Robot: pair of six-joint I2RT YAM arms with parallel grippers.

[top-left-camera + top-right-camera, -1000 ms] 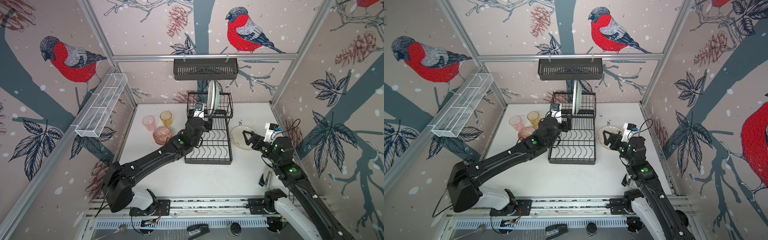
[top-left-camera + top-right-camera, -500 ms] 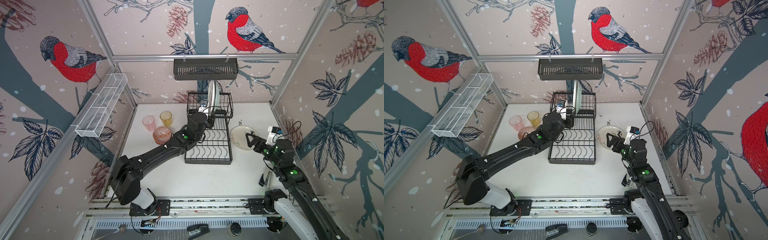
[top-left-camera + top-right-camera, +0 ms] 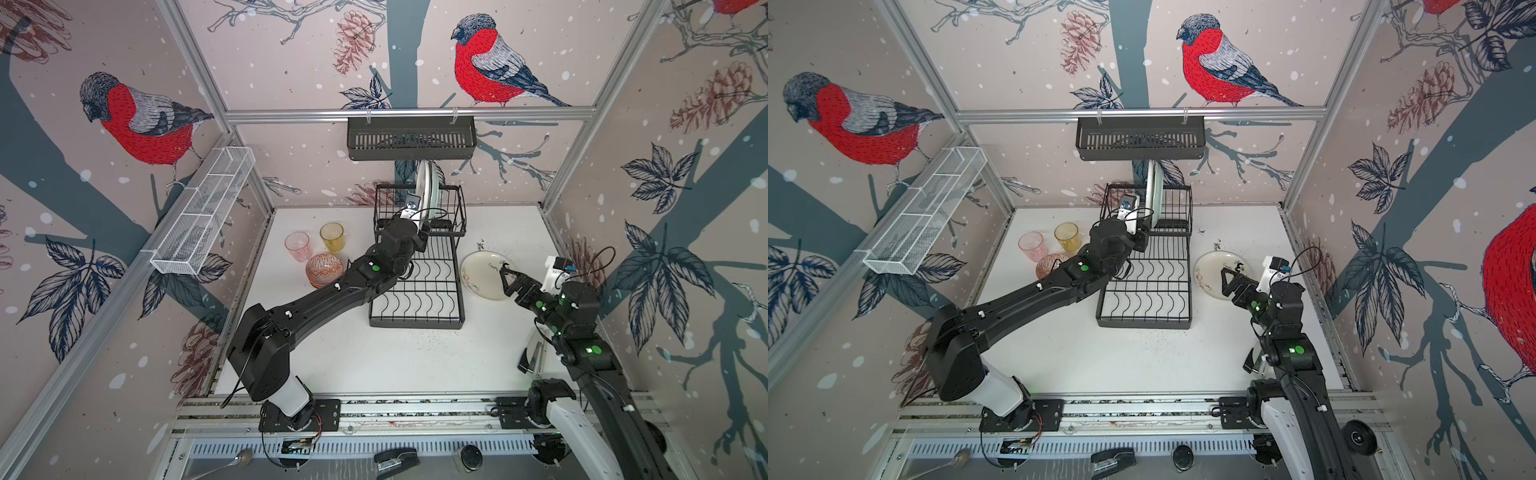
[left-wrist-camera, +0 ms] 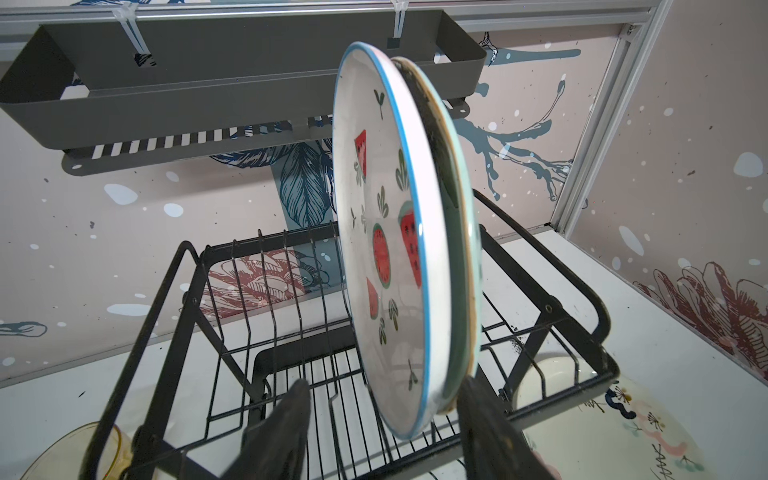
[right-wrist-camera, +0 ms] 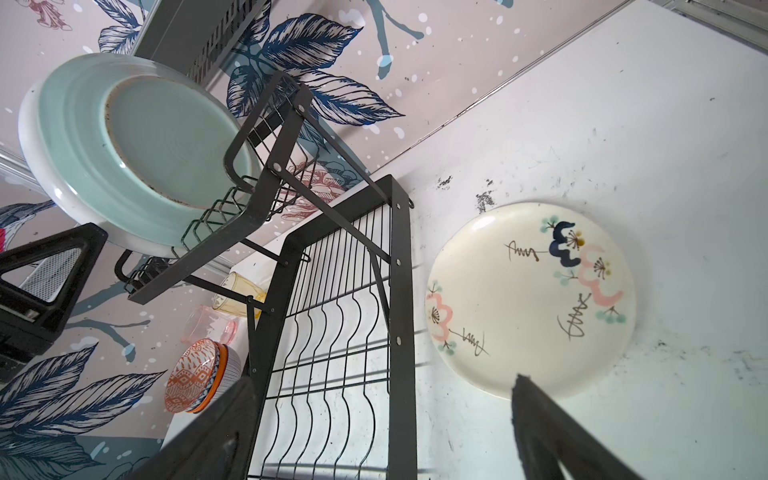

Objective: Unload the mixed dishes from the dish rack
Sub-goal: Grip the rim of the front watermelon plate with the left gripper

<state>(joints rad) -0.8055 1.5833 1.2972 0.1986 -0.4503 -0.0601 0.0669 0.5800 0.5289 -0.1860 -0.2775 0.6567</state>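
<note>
Glossy round plates stand between parted jaws of left hand; right hand spread.

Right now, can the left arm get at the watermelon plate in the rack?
Probably yes: the left gripper sits at the rim of the watermelon plate, jaws open either side. But the mint plate sits right against it inside the same gap, so both may get pinched.

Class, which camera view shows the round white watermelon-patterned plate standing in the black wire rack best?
The left wrist view: the watermelon-patterned plate shows its painted face. Both top views show it edge-on. The right wrist view shows only its white rim behind the round mint plate.
</note>
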